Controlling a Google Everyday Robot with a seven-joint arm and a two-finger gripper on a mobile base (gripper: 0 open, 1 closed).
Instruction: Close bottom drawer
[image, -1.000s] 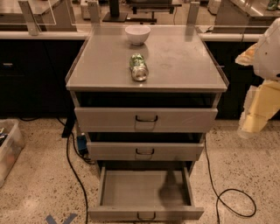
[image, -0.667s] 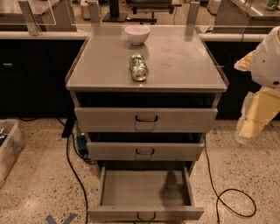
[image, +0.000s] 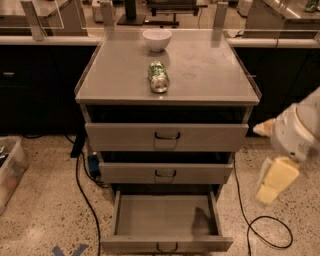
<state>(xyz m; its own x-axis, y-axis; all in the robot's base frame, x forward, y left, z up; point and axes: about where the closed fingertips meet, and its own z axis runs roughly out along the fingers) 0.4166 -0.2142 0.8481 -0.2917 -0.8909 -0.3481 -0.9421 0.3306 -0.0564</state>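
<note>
The bottom drawer (image: 167, 220) of the grey metal cabinet is pulled far out, and its shallow flat tray is empty. Its slim front with a small black loop handle (image: 167, 247) lies at the lower edge of the view. The middle drawer (image: 165, 173) and the top drawer (image: 166, 136) above it each stand out a little. My gripper (image: 276, 179) hangs on the white arm at the right, beside the cabinet at about middle-drawer height. It is apart from all the drawers and holds nothing I can see.
A white bowl (image: 157, 39) and a green can (image: 159, 77) on its side rest on the cabinet top (image: 210, 75). Black cables (image: 82, 192) run on the speckled floor at both sides. A clear bin (image: 9, 172) stands at the left. Dark counters stand behind.
The arm and gripper have moved down along the cabinet's right side. The drawers, bowl and can have not moved.
</note>
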